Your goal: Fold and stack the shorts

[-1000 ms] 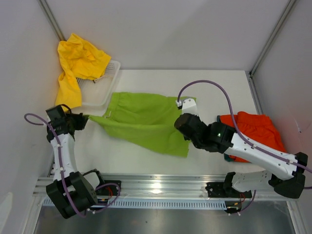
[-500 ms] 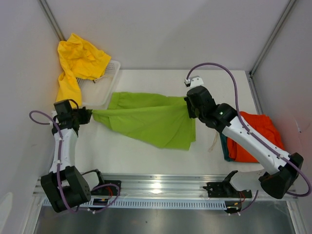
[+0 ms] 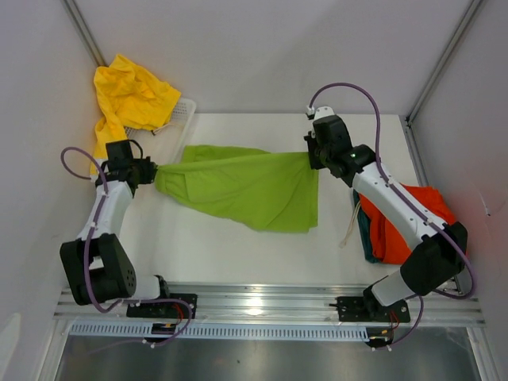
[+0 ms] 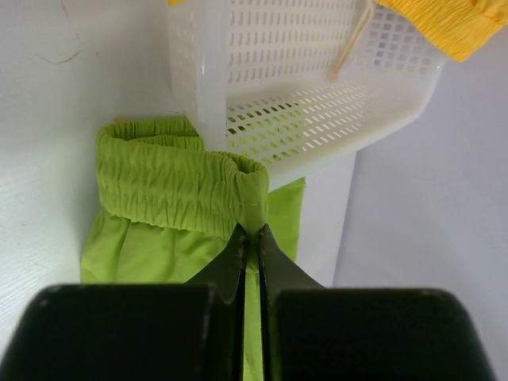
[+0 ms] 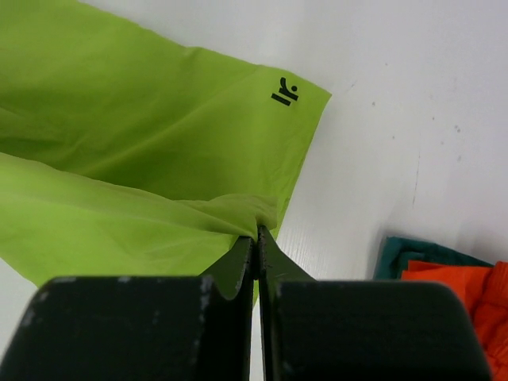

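- A white table (image 3: 238, 254) fills the middle, evenly lit (soft shadows only).
- Pale walls (image 3: 278, 48) enclose it on three sides.
- Metal struts (image 3: 83, 32) mark the back corners.
- An aluminium rail (image 3: 262, 302) edges the near side.

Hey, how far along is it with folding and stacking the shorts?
Looks done: the orange shorts lie on the teal shorts at the right. In hand: the green shorts, stretched between the left gripper on the waistband and the right gripper near a leg hem, not yet folded. Left: the yellow shorts, draped over the basket.
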Motion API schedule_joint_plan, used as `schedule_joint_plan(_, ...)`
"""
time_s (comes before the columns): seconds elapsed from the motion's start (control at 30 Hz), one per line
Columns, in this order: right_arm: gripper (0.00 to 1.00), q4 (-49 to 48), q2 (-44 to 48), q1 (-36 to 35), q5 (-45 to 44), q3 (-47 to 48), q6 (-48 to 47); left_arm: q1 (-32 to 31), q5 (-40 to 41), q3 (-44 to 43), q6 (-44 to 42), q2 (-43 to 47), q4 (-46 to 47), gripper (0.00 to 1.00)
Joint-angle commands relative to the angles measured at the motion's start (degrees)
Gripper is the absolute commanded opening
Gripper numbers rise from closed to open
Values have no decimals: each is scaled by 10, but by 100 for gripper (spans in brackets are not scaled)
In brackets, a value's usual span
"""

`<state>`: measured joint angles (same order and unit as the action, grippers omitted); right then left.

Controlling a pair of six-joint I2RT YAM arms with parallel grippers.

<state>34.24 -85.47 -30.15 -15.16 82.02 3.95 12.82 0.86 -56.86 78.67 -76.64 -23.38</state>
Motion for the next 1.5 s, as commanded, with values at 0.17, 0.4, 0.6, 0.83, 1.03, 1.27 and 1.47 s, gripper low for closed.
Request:
schedule_joint_plan(0.17, 0, -39, -64, 59, 36, 41, -13, -46, 75, -104, 3, -87, 2, 0)
schedule_joint_plan(0.4, 0, -56, -121, 91, 67, 67, -10, -85, 112, -182, 2, -149, -28, 0)
schedule_joint_plan(0.6, 0, -63, -182, 108, 75, 108, -11, -101, 129, -255, -1, -205, -32, 0)
schedule_joint_plan(0.83, 0, -69, -240, 128, 84, 161, -12, -118, 136, -304, -4, -263, -32, 0)
schedule_joint_plan(1.03, 0, -76, -297, 145, 96, 215, -9, -140, 146, -334, -11, -307, -8, 0)
schedule_joint_plan(1.27, 0, -91, -377, 147, 117, 314, -18, -144, 153, -343, -5, -334, -1, 0)
schedule_joint_plan(1.47, 0, -97, -448, 148, 129, 396, -26, -145, 181, -329, 2, -323, 1, 0)
